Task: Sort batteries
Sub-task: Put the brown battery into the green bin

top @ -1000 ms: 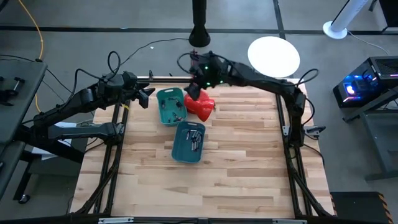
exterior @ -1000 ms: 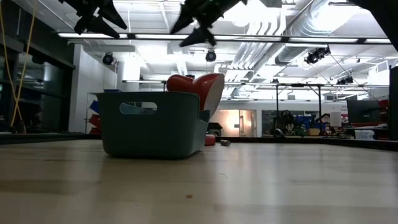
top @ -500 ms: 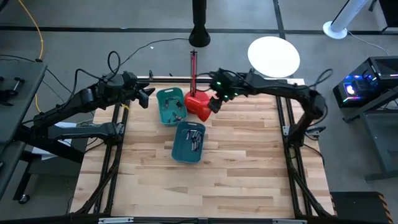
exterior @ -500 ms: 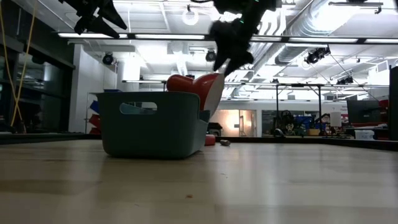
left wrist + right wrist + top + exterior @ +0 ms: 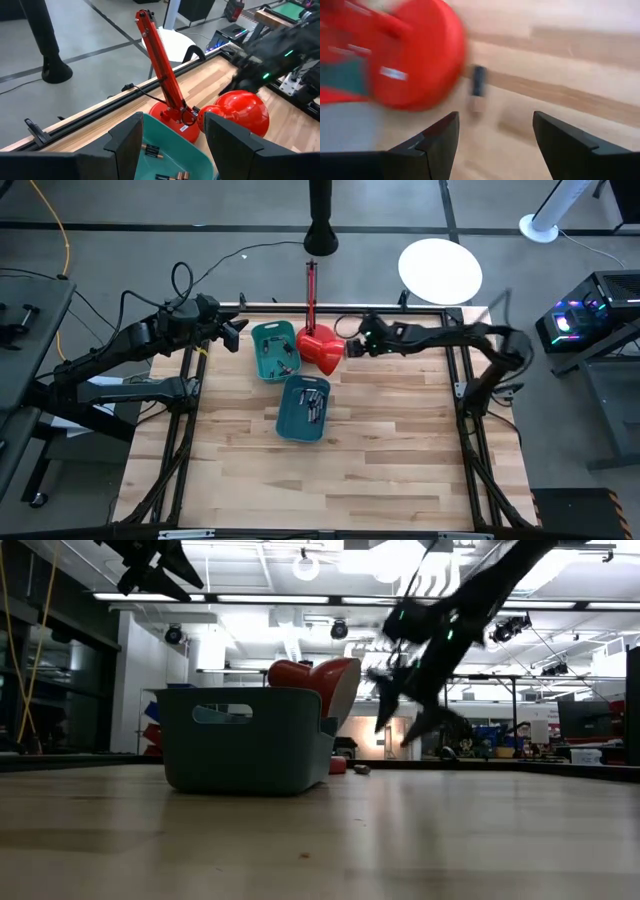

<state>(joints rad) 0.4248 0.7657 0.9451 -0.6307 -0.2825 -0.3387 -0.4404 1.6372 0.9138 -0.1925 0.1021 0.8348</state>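
Observation:
Several small dark batteries lie in two teal bins: the far bin [image 5: 274, 351] and the near bin [image 5: 303, 409]. The left wrist view shows a few in the far bin [image 5: 161, 159]. One loose battery [image 5: 478, 83] lies on the table beside the red domed object [image 5: 323, 351]. My right gripper [image 5: 500, 145] is open and hovers low, just right of the red object [image 5: 415, 55], with the loose battery ahead of its fingers. My left gripper [image 5: 240, 332] is open and waits high at the far-left edge, left of the far bin.
A red jointed stick [image 5: 160, 60] rises from the red object's base [image 5: 172, 114] toward the far edge. The near bin [image 5: 245, 737] blocks the low view of the far bin. A white round disc [image 5: 440, 271] lies beyond the far edge. Bare wood stretches toward the near edge.
My right gripper has swung from above the red object's far side toward the table's right and down, ending low beside the red object's right flank. The bins and the red object have stayed put.

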